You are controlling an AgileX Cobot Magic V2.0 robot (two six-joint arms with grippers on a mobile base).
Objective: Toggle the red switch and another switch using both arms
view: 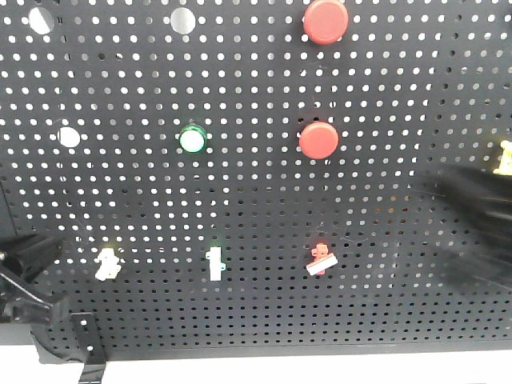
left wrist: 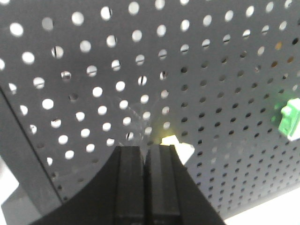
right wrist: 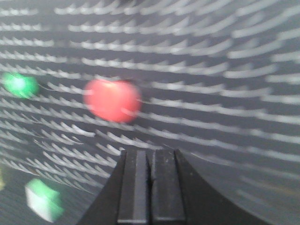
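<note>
red switch [view: 321, 260]: low on pegboard [view: 240, 72], white lever slanting; right end effector [right wrist: 151, 152], fingers pressed together, lies well to its right and higher, blurred, and the switch is absent from its wrist view. cream switch [left wrist: 177, 146]: lower left, just beyond the closed left end effector [left wrist: 145, 149], partly hidden behind it.

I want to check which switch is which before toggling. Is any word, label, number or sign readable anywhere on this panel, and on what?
None: no text shows in any view.
The pegboard, the red switch, the pale yellow switch and the round green button carry no visible marking.
The right wrist view is motion-blurred, so nothing there could be read.
</note>
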